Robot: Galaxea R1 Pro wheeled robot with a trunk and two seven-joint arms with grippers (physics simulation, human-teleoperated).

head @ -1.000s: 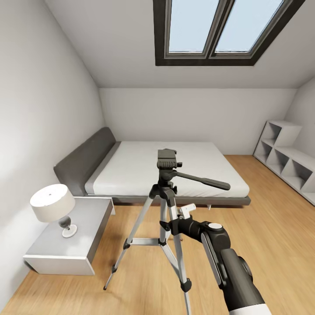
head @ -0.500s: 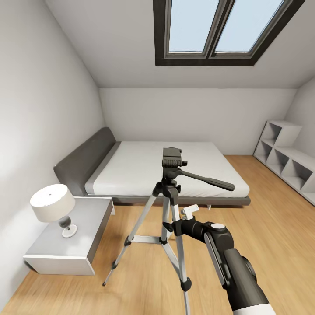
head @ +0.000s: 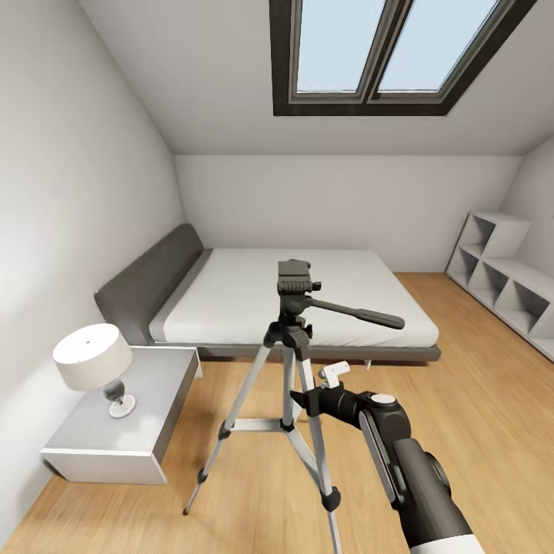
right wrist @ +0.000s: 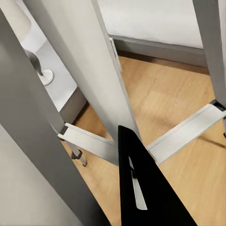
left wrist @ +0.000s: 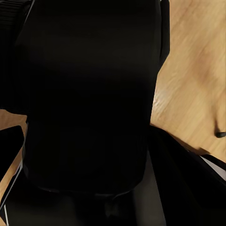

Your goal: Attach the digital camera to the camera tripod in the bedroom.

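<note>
A lamp (head: 94, 362) stands on the grey nightstand (head: 154, 400).

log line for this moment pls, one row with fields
place: bedroom | right hand: at camera tripod leg, grip state unclear | tripod head: bare, no camera mounted | left wrist view: dark object close up, unidentifiable | bed behind tripod

Right arm (head: 415, 477): dark grey rounded links, black wrist, white round cap behind fingers, white sleeve at base; right gripper (head: 308, 396) black, white tab beside fingers.
</note>
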